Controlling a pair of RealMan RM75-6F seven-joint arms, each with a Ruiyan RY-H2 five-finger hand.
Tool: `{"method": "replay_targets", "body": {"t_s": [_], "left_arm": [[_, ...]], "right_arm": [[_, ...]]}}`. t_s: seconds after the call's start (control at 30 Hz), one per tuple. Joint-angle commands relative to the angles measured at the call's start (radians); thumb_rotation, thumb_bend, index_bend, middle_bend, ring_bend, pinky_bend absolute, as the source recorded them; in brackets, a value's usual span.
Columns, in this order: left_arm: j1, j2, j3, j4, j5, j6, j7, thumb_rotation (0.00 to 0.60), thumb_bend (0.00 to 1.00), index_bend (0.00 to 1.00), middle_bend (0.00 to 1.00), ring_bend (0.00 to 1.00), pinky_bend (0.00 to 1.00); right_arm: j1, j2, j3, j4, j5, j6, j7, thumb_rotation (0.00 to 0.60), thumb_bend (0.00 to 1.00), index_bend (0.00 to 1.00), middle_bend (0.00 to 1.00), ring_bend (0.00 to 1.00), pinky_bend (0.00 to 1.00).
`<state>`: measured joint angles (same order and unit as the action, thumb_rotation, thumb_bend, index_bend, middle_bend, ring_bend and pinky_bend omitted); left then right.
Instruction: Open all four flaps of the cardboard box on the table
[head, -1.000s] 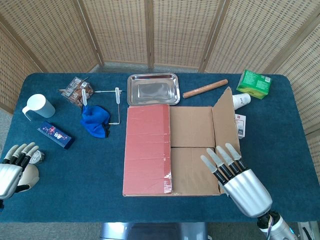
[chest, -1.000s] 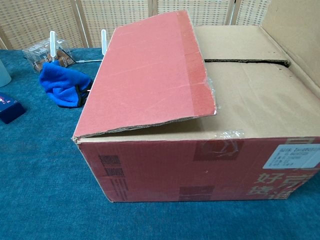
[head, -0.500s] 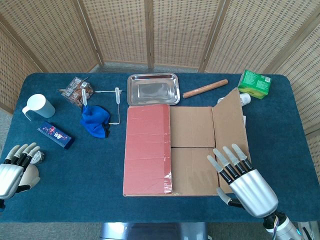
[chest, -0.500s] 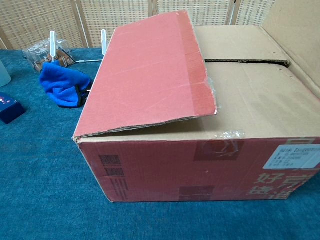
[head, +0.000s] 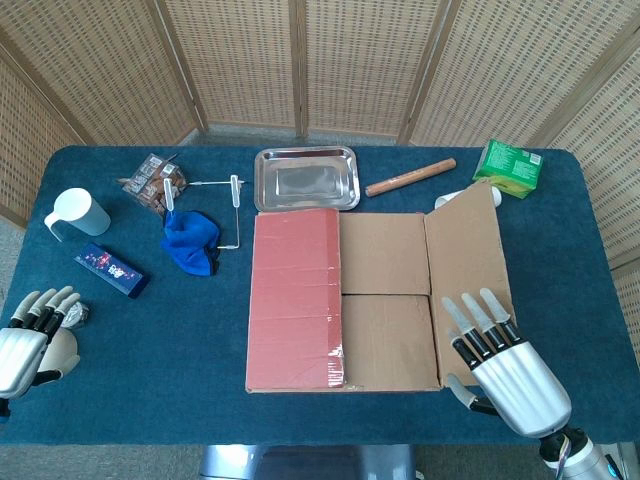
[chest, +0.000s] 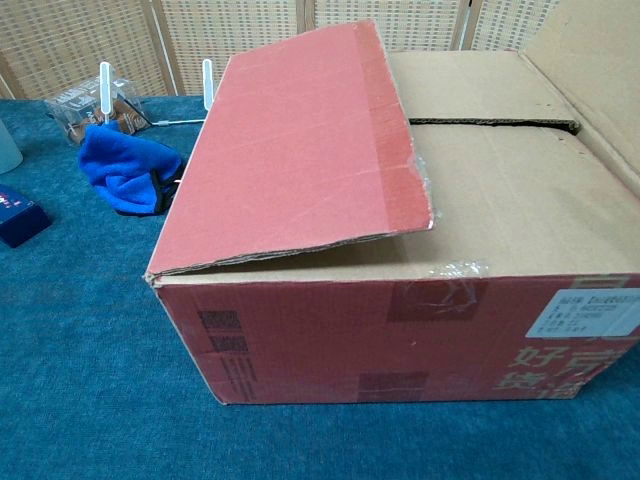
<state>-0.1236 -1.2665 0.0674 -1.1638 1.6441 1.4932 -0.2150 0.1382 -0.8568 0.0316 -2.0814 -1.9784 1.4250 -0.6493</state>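
Note:
The cardboard box stands mid-table. Its red left flap lies over the top, lifted slightly at its inner edge in the chest view. Two brown inner flaps lie flat and closed, with a seam between them. The right flap is folded outward to the right, and in the chest view it rises at the top right corner. My right hand has its fingers straight and rests against that flap's front end. My left hand lies empty at the table's front left, fingers loosely apart.
Left of the box are a white mug, a dark blue packet, a blue cloth, a snack bag and a white wire frame. Behind it are a steel tray, a rolling pin and a green carton.
The right flap has swung further outward to the right, now covering the paper cup and white card. My right hand moved right with it. The left hand stayed put.

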Motion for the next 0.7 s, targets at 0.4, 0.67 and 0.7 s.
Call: {"method": "replay_targets", "body": {"t_s": [0.4,0.67,0.7], "left_arm": [[-0.001,0.002,0.000,-0.007,0.001,-0.001,0.002,0.600,0.00,0.00,0.00,0.00,0.00],[-0.001,0.006,-0.001,-0.011,0.001,0.003,-0.003,0.600,0.00,0.00,0.00,0.00,0.00],[-0.003,0.009,-0.003,-0.014,0.002,0.005,-0.005,0.600,0.00,0.00,0.00,0.00,0.00]], "right_arm": [[-0.001,0.001,0.004,0.012,0.063,-0.051,-0.021,0.166,0.45,0.71,0.00,0.00,0.00],[0.014,-0.009,0.018,0.039,0.088,-0.048,0.035,0.166,0.47,0.63,0.00,0.00,0.00],[0.015,-0.012,0.021,0.047,0.087,-0.038,0.054,0.166,0.47,0.61,0.00,0.00,0.00]]}}
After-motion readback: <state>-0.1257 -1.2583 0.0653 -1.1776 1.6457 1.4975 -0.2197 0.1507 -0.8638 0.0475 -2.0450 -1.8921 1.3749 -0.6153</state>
